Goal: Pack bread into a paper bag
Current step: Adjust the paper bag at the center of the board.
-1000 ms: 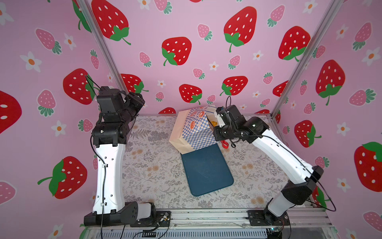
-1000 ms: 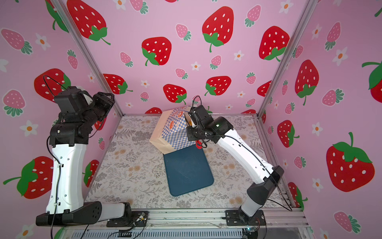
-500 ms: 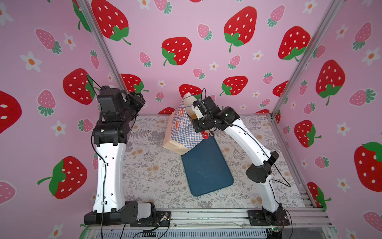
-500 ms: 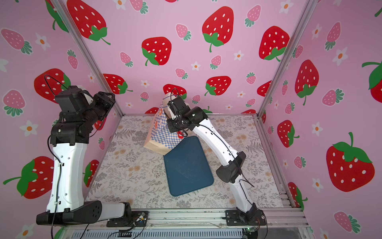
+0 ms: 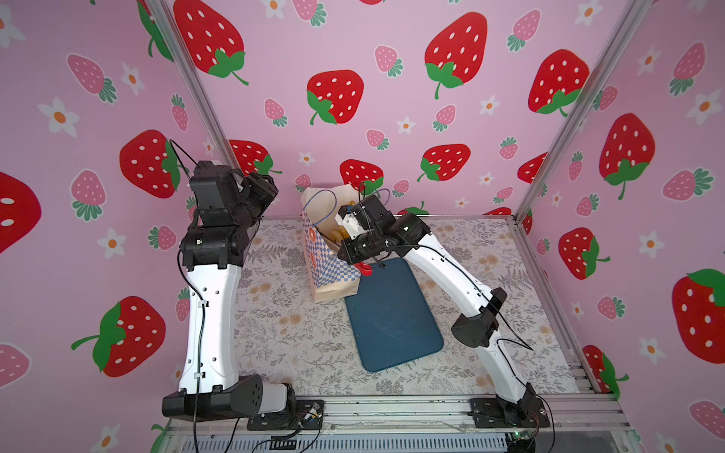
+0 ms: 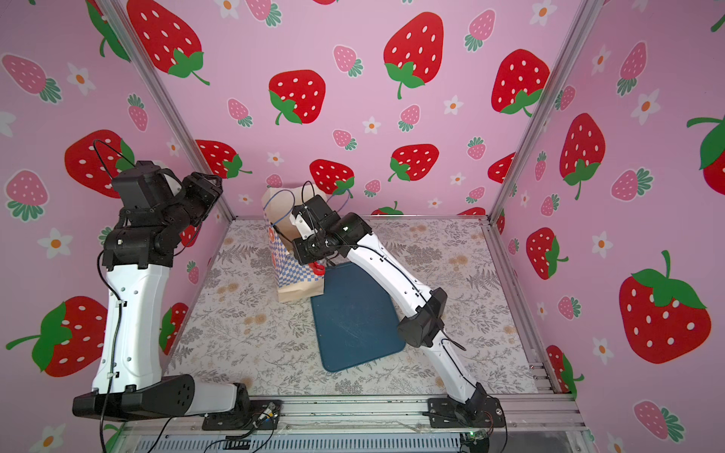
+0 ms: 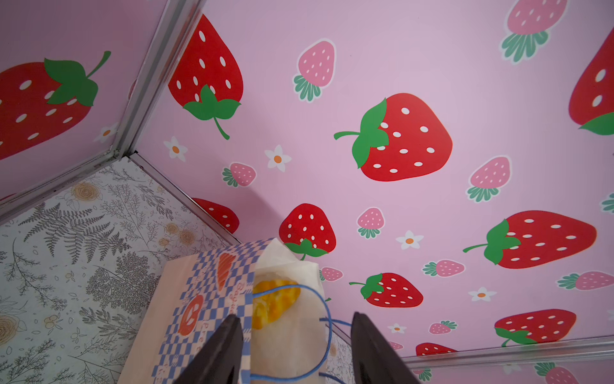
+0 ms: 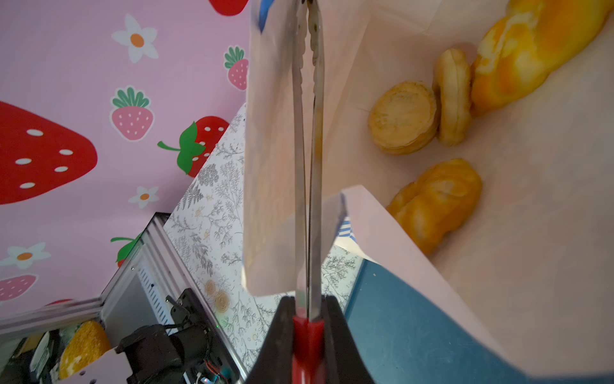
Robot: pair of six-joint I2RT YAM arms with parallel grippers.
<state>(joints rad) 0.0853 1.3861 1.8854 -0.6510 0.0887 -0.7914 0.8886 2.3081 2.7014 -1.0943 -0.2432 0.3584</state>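
Item: paper bag [image 5: 329,270], loaded, upright at 11 o'clock of the tray [image 5: 392,317].
In both top views: right arm [image 5: 443,266] stretched to its mouth, left arm [image 5: 214,306] folded at 9 o'clock. Left wrist: left gripper [image 7: 294,319] half-spread, empty. Right wrist: right gripper [image 8: 307,309] clamped on tongs [image 8: 300,133], blades seemingly pinching the bag wall; bread [image 8: 435,202] inside. I judge it light, crease-prone; I'd hold the rim.

A robot test cell is suggested: strawberry-printed wall panels [image 5: 392,59] are held in aluminium framing [image 5: 578,108] (a floral worktop [image 5: 298,337] below), and arms [image 5: 212,313] are bolted to a rail [image 5: 392,410].
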